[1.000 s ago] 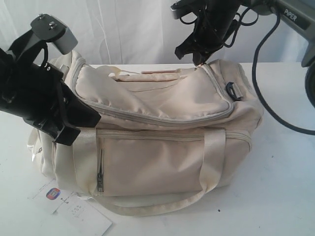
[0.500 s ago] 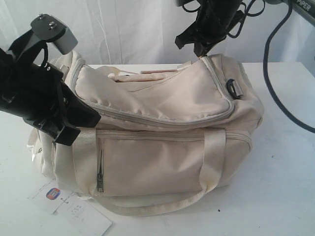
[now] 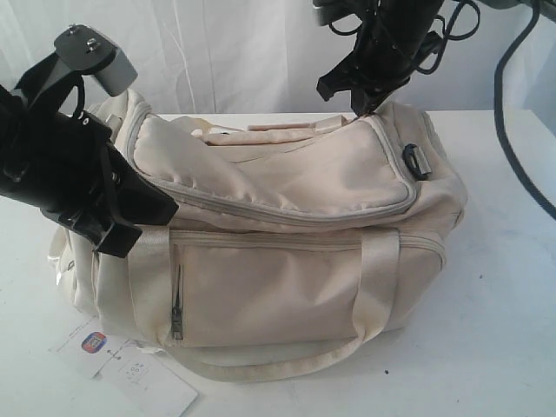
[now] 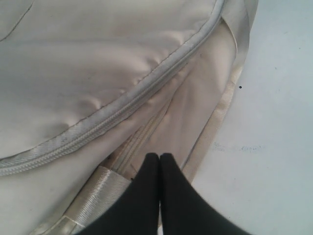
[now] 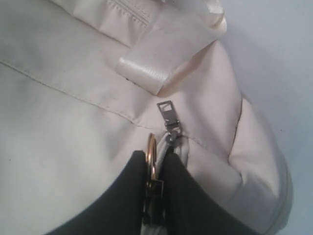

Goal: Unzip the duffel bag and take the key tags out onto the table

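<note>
The bag (image 3: 287, 287) sits on the bench (image 3: 504, 330), and its zipper (image 3: 287, 213) is closed along the front. The right claw (image 5: 155, 161) pinches the zipper pull (image 5: 152, 147). The left claw (image 4: 159, 156) is closed tight against the bag's end. No key tags show, so I'd say the unzipping has barely begun.

Cream duffel bag (image 3: 287, 287), grey zipper trim (image 4: 98, 128), plain white table (image 3: 504, 330)

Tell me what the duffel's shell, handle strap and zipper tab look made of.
Duffel bag shell: matte cream woven fabric, softly creased, likely synthetic. Handle strap: ribbed webbing with slight sheen. Zipper tab: grey metal, dull glint. Ring beside it: brass-coloured metal.
</note>
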Controlling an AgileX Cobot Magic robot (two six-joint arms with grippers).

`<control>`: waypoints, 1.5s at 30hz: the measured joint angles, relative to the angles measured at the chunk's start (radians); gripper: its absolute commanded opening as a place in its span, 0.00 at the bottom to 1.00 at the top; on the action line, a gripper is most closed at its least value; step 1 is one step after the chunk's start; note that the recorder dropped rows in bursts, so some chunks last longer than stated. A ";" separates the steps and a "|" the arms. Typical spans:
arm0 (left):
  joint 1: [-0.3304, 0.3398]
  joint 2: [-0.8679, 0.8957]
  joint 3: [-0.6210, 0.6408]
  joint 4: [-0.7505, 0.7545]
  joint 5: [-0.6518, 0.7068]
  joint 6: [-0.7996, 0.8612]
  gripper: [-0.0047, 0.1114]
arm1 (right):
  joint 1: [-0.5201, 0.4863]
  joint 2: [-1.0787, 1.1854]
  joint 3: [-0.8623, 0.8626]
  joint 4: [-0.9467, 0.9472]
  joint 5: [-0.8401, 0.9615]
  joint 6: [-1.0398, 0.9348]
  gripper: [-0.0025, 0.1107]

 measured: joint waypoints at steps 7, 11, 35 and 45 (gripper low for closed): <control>0.000 0.000 0.000 0.000 0.000 0.000 0.04 | 0.000 -0.048 0.066 0.000 -0.002 0.000 0.10; 0.000 0.000 0.000 0.000 0.000 0.000 0.04 | 0.000 -0.069 0.108 0.012 -0.006 0.000 0.10; 0.000 0.000 0.000 0.000 0.002 0.000 0.04 | 0.000 -0.229 0.335 0.012 -0.029 0.002 0.10; 0.000 0.000 0.000 0.000 0.002 0.000 0.04 | 0.000 -0.291 0.427 0.012 -0.015 0.002 0.10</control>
